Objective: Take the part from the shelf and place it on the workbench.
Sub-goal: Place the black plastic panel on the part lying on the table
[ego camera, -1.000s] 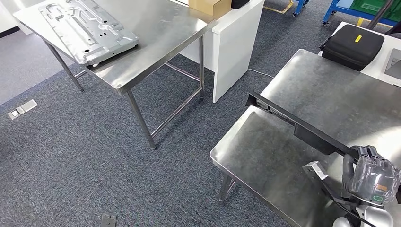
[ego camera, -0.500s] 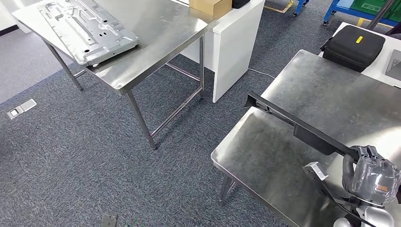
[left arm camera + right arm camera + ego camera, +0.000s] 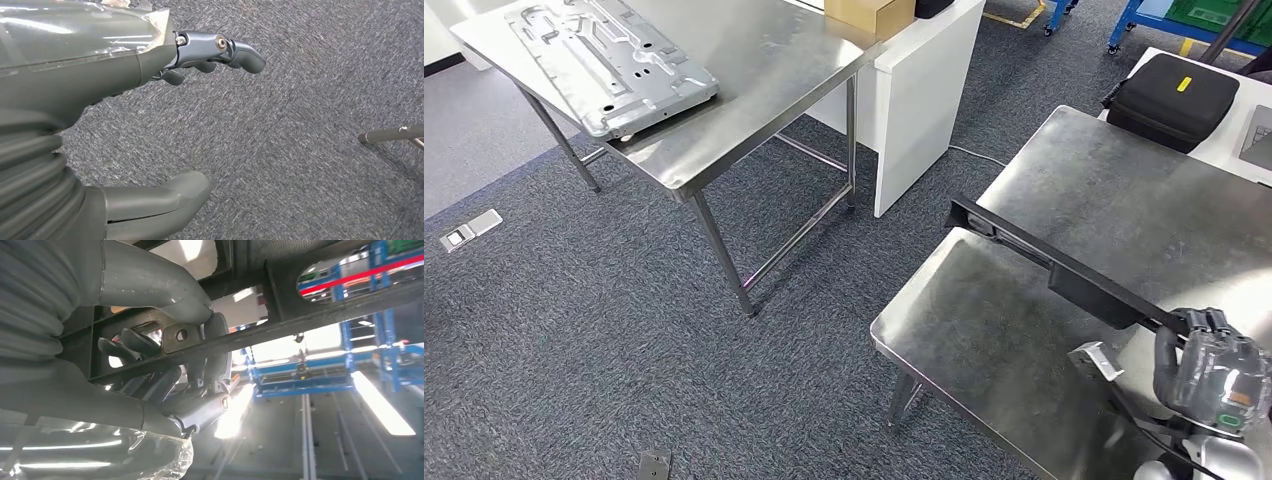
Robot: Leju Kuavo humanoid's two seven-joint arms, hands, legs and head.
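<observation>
Right hand [image 3: 1219, 372] grips part [image 3: 1064, 272] — fingers [image 3: 150, 382] half-hidden.

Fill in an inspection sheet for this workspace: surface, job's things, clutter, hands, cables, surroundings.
Surface: steel workbench, bare and reflective near its front edge; second steel table across the aisle.
Job's things: long black part, held at one end by the right hand, its length over the workbench; whether it touches the top, cannot tell.
Clutter: grey stamped metal panel on the second table; cardboard box on the white cabinet; black case beyond the workbench.
Hands: right hand grips the part; left hand holds nothing, fingers apart, above carpet.
Cables: pale cable on the carpet by the cabinet.
Surroundings: blue-grey carpet; floor plate; blue racks.
</observation>
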